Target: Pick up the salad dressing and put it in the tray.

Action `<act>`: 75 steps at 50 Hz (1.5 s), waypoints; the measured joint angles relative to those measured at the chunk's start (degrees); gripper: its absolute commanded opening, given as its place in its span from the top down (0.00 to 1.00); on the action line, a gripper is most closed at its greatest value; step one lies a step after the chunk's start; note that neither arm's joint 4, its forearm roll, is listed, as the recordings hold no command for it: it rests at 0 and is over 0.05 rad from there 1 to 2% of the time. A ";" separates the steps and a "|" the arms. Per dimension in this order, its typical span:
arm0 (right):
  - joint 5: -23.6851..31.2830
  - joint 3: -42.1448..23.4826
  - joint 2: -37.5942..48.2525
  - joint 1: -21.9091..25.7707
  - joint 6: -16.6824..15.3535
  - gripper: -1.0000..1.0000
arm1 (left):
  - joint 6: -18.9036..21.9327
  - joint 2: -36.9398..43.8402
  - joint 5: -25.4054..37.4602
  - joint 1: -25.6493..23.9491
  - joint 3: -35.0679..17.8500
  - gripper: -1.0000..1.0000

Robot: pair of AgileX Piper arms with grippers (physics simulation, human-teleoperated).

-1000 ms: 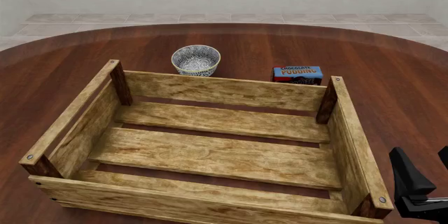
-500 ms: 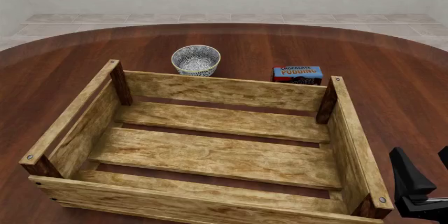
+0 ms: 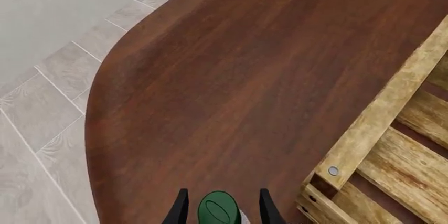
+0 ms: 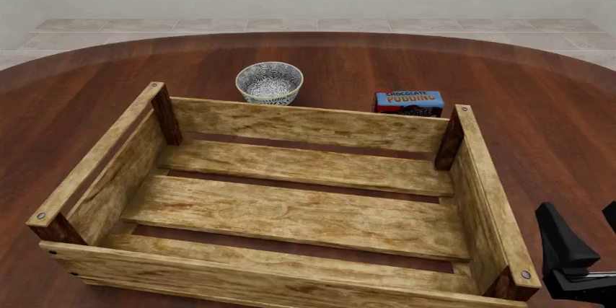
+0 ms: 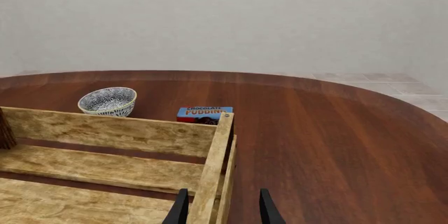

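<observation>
The salad dressing (image 3: 219,209), a slim bottle of which only the dark green screw cap shows, appears solely in the left wrist view, sitting between the two black fingertips of the left gripper (image 3: 220,208); the fingers stand apart on either side of the cap, and whether they touch it cannot be told. It is outside the large light-wood slatted crate (image 3: 381,114), near one of its corners, over the dark red-brown wooden table (image 3: 231,77). The front view shows no bottle and no left arm, only the crate (image 4: 298,124) with bare slats inside, the small patterned white bowl (image 4: 270,81) and the blue chocolate pudding box (image 4: 409,101) beyond its far wall. The right gripper (image 5: 220,208) hangs with fingers apart over the crate's right wall (image 5: 213,166), holding nothing
</observation>
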 measured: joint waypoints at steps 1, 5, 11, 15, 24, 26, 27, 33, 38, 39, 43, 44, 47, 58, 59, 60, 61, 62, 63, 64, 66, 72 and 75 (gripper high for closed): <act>0.04 0.00 -0.04 -0.01 0.00 0.00 | -0.02 0.12 -0.16 0.06 0.15 0.00; 0.27 0.00 -0.26 -0.06 0.01 0.00 | -0.06 0.74 -0.96 0.35 0.82 0.00; 0.48 0.00 -0.45 -0.11 0.01 0.00 | -0.08 1.68 -2.11 0.78 1.72 0.00; 0.44 0.00 -0.39 -0.13 0.00 0.00 | -0.10 2.30 -2.82 1.02 2.23 0.00; 0.27 0.00 -0.13 -0.20 -0.01 0.00 | -0.13 3.70 -4.27 1.44 3.10 0.00; 0.22 0.00 -0.06 -0.23 -0.01 0.00 | -0.14 4.10 -4.71 1.53 3.34 0.00; 0.19 0.00 -0.02 -0.24 -0.02 0.00 | -0.17 4.32 -4.94 1.57 3.47 0.00; -0.01 0.00 0.22 -0.31 -0.01 0.00 | -0.17 5.51 -6.24 1.86 4.10 0.00; -0.10 0.00 0.34 -0.35 -0.01 0.00 | -0.30 6.71 -7.46 2.08 4.68 0.00; -0.10 0.00 0.36 -0.36 -0.01 0.00 | -0.33 6.96 -7.75 2.13 4.81 0.00; -0.12 0.00 0.39 -0.39 -0.01 0.00 | -0.42 7.97 -8.89 2.28 5.37 0.00; -0.12 0.00 0.40 -0.40 -0.01 0.00 | -0.44 8.19 -9.12 2.31 5.48 0.00; -0.10 0.00 0.39 -0.44 0.00 0.00 | -0.54 8.82 -9.74 2.40 5.74 0.00; -0.13 0.00 0.47 -0.56 0.01 0.00 | -0.78 11.01 -11.96 2.74 6.61 0.00; -0.12 0.00 0.46 -0.57 0.02 0.00 | -0.89 11.28 -12.17 2.73 6.68 0.00; -0.11 0.00 0.46 -0.59 0.02 0.00 | -1.06 11.71 -12.51 2.72 6.78 1.00; -0.11 0.00 0.46 -0.61 0.02 0.00 | -1.24 12.14 -12.90 2.78 6.81 1.00; -0.11 0.00 0.47 -0.63 0.03 0.00 | -1.42 12.51 -13.27 2.84 6.78 1.00; -0.11 0.00 0.47 -0.64 0.03 0.00 | -1.53 12.89 -13.66 2.94 6.75 1.00; -0.11 0.00 0.47 -0.66 0.03 0.00 | -1.63 13.20 -13.94 3.02 6.72 1.00; -0.11 0.00 0.48 -0.68 0.02 0.00 | -1.73 13.76 -14.45 3.20 6.67 1.00; -0.16 -0.01 0.57 -0.72 -0.03 0.00 | -1.51 14.64 -15.27 3.74 6.58 1.00; -0.25 -0.01 0.67 -0.74 -0.06 0.00 | -1.31 14.95 -15.67 3.98 6.60 1.00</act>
